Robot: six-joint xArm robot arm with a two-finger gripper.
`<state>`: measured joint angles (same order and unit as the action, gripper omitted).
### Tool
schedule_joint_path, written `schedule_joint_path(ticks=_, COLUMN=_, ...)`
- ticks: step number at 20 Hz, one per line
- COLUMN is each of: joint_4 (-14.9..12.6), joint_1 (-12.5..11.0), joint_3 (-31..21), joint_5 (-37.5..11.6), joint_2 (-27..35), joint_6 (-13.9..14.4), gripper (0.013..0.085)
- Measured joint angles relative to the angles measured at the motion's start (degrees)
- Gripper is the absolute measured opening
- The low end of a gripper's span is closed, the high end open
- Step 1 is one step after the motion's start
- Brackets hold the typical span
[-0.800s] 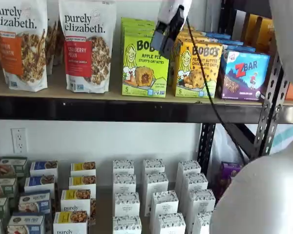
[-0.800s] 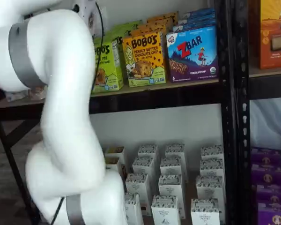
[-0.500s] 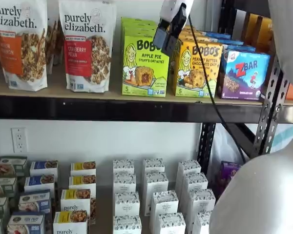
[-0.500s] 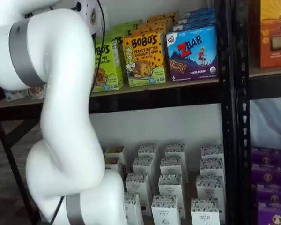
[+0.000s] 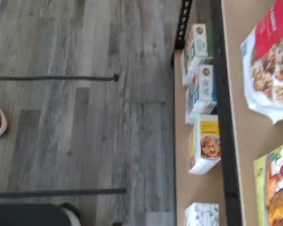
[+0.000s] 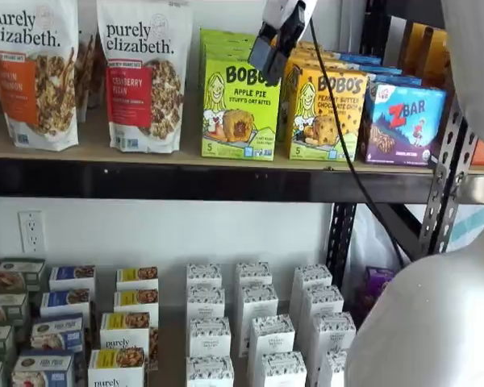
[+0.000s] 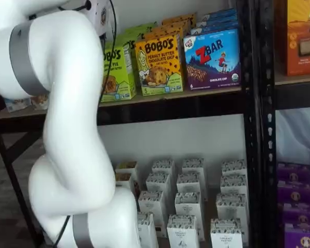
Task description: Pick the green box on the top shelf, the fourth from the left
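The green box stands upright at the front of the top shelf, with more lime cartons lined up behind it. In a shelf view my gripper hangs from the upper edge, tilted, in front of the box's upper right corner and apart from it. Its black fingers show side-on with nothing in them, and they stand open. In the other shelf view the white arm hides the gripper and the left part of the green box. The wrist view catches a lime-green carton edge on the shelf board.
An orange Bobo's carton and a blue ZBar box stand right of the green box, and granola bags stand to its left. A black cable trails from the gripper. Several small cartons fill the lower shelf. Black uprights frame the right side.
The gripper has risen a little toward the view's upper edge and now covers less of the green box's front. No box has moved.
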<state>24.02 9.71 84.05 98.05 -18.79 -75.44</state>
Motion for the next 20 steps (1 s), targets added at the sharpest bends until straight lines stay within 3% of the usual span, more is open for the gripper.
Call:
schedule_joint_path(ticks=7, joint_4=2.87, joint_1=0.29, joint_3=-2.83, joint_5=-7.43, joint_2=-1.17, joint_6=-0.08, gripper=0.0850)
schedule_joint_path(ticks=13, joint_4=2.56, joint_1=1.04, joint_3=-5.39, joint_5=-14.51, joint_2=-2.08, joint_6=-0.04, gripper=0.0850)
schedule_joint_path(ticks=20, joint_4=2.37, joint_1=-0.35, joint_3=-1.73, joint_5=-13.87, joint_2=1.40, joint_6=-1.22, gripper=0.0850)
